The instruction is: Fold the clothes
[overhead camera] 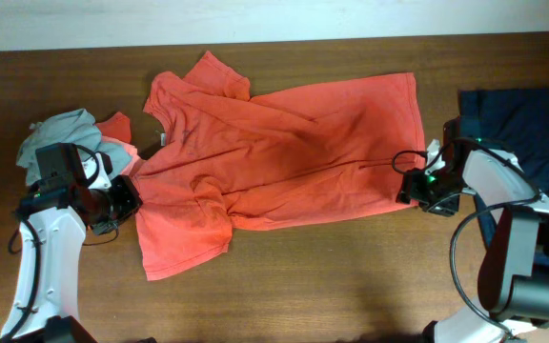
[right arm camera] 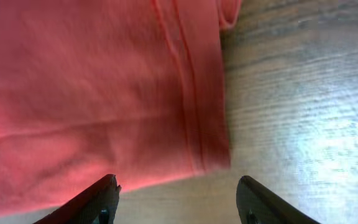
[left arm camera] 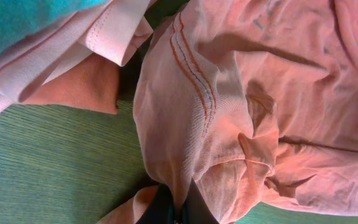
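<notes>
shirt (overhead camera: 284, 143): spread on table (overhead camera: 303, 276), collar at 9 o'clock, hem at 3.
left gripper (left arm camera: 174, 208): clamped on shirt edge, cloth running to 3.
right gripper (right arm camera: 178, 182): spread wide, holding nothing; hem corner between fingers.

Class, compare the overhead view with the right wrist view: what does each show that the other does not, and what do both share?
Overhead only: the whole orange-red T-shirt, a grey garment, a navy garment, both arms. Right wrist only: the right gripper open, hem stitching up close. Both: the T-shirt's hem edge on the wooden table.
</notes>
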### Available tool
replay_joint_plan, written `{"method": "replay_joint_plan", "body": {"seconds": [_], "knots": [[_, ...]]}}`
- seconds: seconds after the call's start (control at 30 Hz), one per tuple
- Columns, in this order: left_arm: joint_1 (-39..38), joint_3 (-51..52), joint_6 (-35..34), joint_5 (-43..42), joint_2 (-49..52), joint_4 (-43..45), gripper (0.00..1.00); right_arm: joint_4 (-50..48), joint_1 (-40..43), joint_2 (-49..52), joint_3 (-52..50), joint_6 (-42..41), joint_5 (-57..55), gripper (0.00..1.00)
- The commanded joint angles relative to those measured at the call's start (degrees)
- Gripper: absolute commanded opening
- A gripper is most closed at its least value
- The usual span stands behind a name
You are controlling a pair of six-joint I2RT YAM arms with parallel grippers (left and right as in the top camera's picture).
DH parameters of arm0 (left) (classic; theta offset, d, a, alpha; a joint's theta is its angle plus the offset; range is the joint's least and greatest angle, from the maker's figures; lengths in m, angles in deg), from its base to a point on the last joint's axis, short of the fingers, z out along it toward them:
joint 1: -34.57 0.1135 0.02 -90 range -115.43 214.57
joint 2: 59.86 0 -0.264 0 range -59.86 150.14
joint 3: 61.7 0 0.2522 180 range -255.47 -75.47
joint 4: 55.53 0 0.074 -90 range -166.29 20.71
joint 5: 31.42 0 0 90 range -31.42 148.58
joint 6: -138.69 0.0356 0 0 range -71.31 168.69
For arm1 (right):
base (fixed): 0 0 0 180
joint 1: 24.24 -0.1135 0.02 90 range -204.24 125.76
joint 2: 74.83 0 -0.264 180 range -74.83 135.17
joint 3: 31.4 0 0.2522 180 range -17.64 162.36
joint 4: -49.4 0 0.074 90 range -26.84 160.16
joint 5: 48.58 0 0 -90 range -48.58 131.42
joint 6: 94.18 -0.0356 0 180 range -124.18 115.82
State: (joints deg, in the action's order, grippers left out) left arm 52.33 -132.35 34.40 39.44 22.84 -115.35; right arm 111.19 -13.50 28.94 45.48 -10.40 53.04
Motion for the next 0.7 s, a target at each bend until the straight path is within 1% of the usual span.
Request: {"method": "replay_joint_plan", "body": {"seconds": [0.0, 0.03, 0.07, 0.13, 0.23, 0.3, 0.33, 0.4, 0.57, 0.67], "knots": [[-0.1, 0.3, 1.1, -0.6, -0.5, 0.2, 0.01, -1.9, -0.1, 2.8, -1.1, 0.2, 0.9, 0.64], [-0.1, 0.3, 1.1, -0.6, -0.5, 0.2, 0.01, -2.6, -0.2, 3.2, -1.1, 0.2, 1.7, 0.55], [-0.1, 0.3, 1.1, -0.6, -0.5, 0.1, 0.01, -2.8, -0.3, 3.3, -1.1, 0.2, 2.8, 0.43], [-0.1, 0.3, 1.1, -0.6, -0.5, 0.2, 0.01, -1.1, -0.8, 3.3, -1.0, 0.7, 6.1, 0.04], [-0.1, 0.3, 1.1, -0.6, -0.5, 0.2, 0.01, 3.7, -1.1, 3.2, -1.0, 1.8, 9.6, 0.04], [-0.1, 0.3, 1.1, -0.6, -0.5, 0.3, 0.01, 8.4, -1.1, 1.6, -1.0, 3.3, 10.1, 0.04], [-0.1, 0.3, 1.1, -0.6, -0.5, 0.5, 0.01, 10.8, -1.1, -0.7, -1.0, 4.6, 10.1, 0.04], [-0.1, 0.3, 1.1, -0.6, -0.5, 0.6, 0.01, 14.5, -1.1, -5.8, -1.0, 5.7, 10.3, 0.04], [-0.1, 0.3, 1.1, -0.6, -0.5, 0.6, 0.01, 28.0, -1.1, -27.0, -0.5, 6.0, 10.9, 0.04], [-0.1, 0.3, 1.1, -0.6, -0.5, 0.6, 0.01, 32.9, -1.1, -35.3, 0.0, 6.0, 12.3, 0.04]]}}
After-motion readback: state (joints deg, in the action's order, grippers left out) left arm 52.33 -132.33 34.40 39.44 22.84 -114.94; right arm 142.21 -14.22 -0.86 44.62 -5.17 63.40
